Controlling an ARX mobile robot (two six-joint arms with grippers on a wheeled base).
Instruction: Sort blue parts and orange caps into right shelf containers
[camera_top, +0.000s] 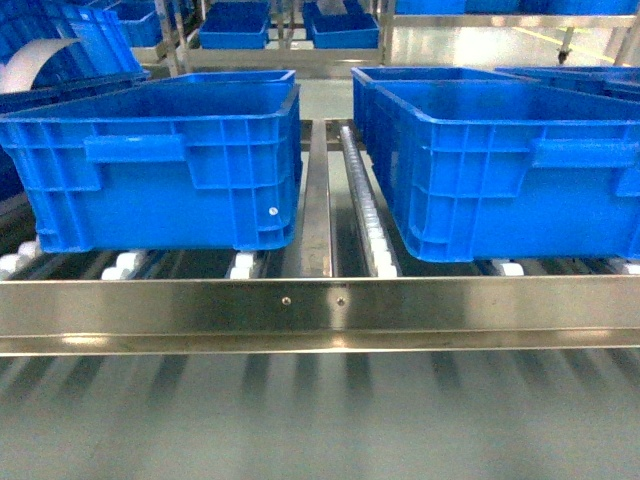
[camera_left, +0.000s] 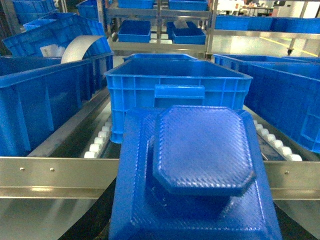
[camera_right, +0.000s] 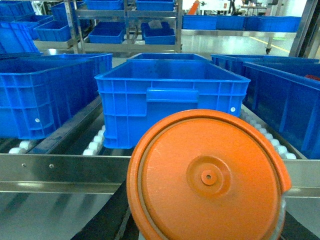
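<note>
In the left wrist view, a blue part (camera_left: 200, 170) fills the lower middle of the picture, very close to the camera. It is a square textured plate with a raised eight-sided block on top. The left hand is clenched on the part.

In the right wrist view, an orange cap (camera_right: 207, 175) takes the same near place. It is round, with a small knob in its centre and a raised rim. The right hand is clenched on the cap.

In the head view, neither hand nor any part appears. Nearest is a steel front rail (camera_top: 320, 305) of the shelf, running across the whole width, with two small screws near its middle. Behind the rail are white rollers (camera_top: 375, 235) in rows, and a steel divider (camera_top: 318, 200) runs away from the camera between two lanes.

On the rollers stand two large blue containers. The left container (camera_top: 165, 165) is on the left lane and the right container (camera_top: 510, 170) on the right lane, apart from each other with the divider between them. Both stand upright, and their insides are not visible from this angle.

Farther back are more blue bins (camera_top: 235, 25) on other metal racks, and a pale curved sheet (camera_top: 40, 60) lies in the far left corner.
</note>
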